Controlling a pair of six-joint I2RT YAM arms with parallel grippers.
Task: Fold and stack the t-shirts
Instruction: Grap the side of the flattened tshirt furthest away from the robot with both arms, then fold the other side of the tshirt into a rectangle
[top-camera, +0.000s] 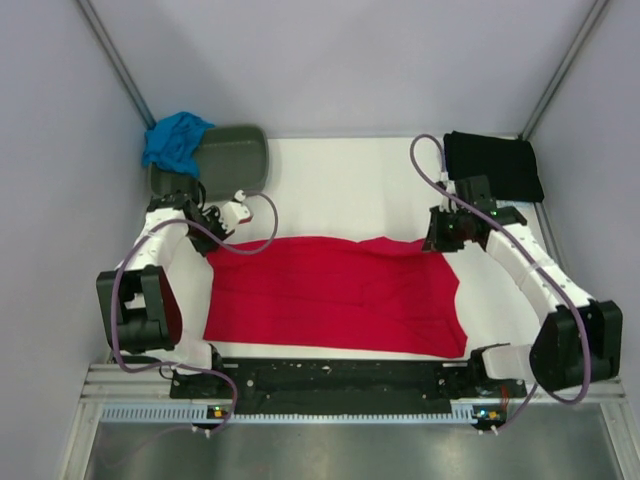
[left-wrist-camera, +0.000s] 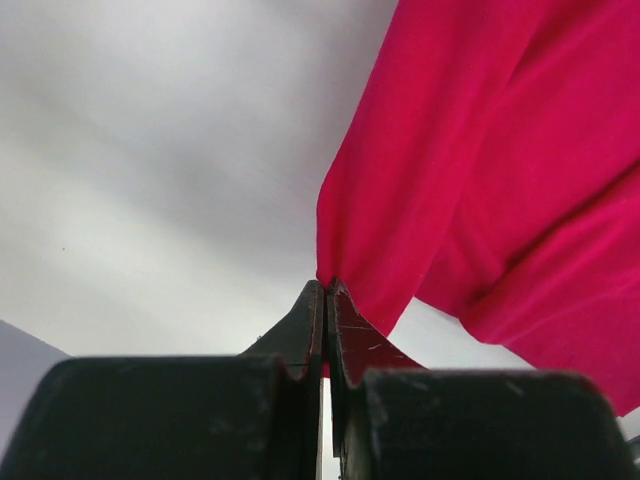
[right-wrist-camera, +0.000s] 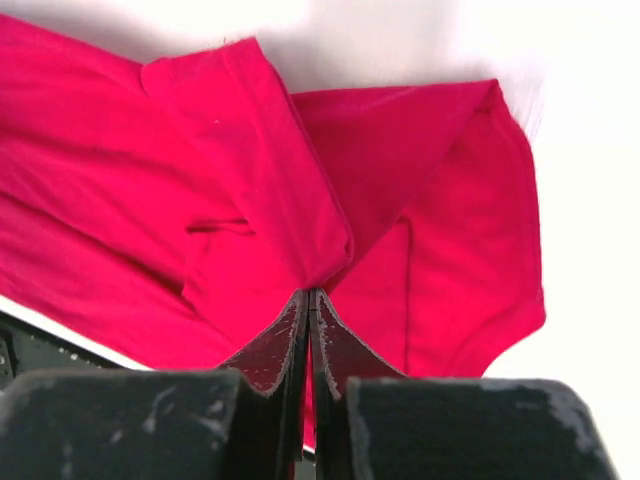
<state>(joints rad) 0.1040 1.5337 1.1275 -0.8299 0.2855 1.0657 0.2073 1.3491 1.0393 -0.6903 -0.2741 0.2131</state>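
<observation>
The red shirt (top-camera: 335, 295) lies spread across the middle of the white table (top-camera: 350, 180), its long edges running left to right and its near edge close to the arms' bases. The left gripper (left-wrist-camera: 326, 290) is at the shirt's far left corner, its fingers pressed together with a bit of red cloth caught between the tips; from there the fabric rises and hangs away to the right. The right gripper (right-wrist-camera: 309, 295) is at the far right corner, fingers likewise closed, pinching what looks like a folded-over edge near a sleeve, though the layers are hard to sort out. The black shirt (top-camera: 495, 165) sits folded at the far right of the table, well apart from the red one. The blue shirt (top-camera: 175, 140) is bunched over the rim of a grey-green tub (top-camera: 235, 160) at the far left corner.
</observation>
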